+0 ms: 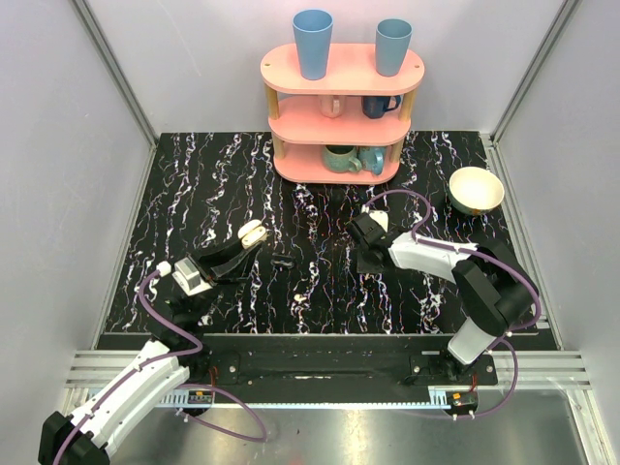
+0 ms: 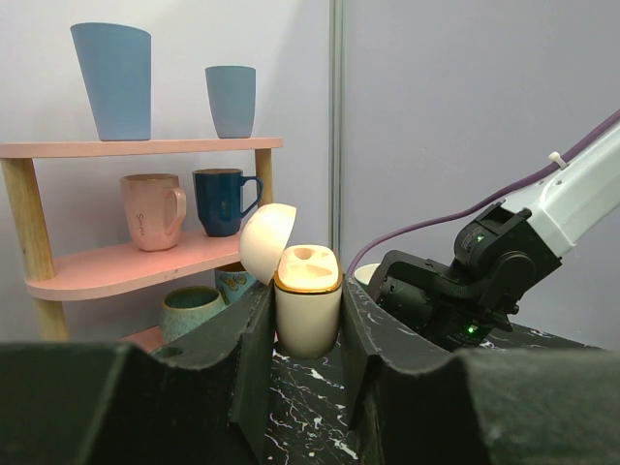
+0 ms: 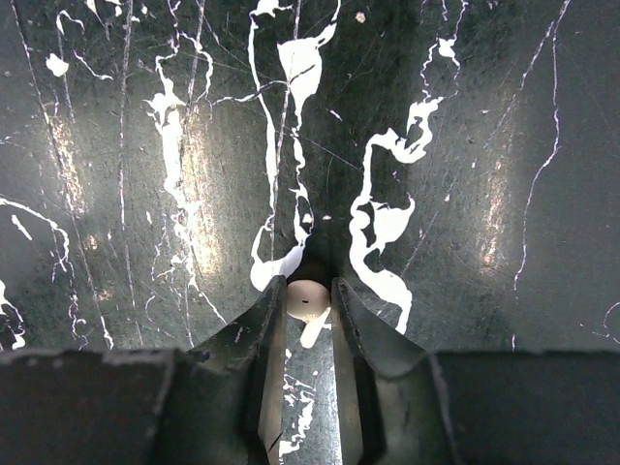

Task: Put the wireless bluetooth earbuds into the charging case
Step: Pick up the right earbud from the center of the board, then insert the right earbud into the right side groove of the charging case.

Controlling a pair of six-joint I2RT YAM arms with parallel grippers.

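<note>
With the left jaws clamped on the open charging case [image 2: 308,308], an earbud [image 3: 308,300] sits between the right jaws on the worktop [image 3: 145,194], pinch unconfirmed, so squeeze it squarely before lifting.

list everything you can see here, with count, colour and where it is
shelf: 1, pink, three tiers, back of table
cups: 2, blue, top tier
mugs: 4; pink and dark blue on the middle tier, teal and light blue on the bottom tier
bowl: 1, cream, back right of table
small dark item: 1, table centre, too small to identify
charging case: 1, cream, lid open, held upright
earbuds: 2, white, one between the right jaws, one on the table at front centre
table: 1, black with white veins
left gripper: 1, black, shut on the charging case
right gripper: 1, black, closed around an earbud
</note>
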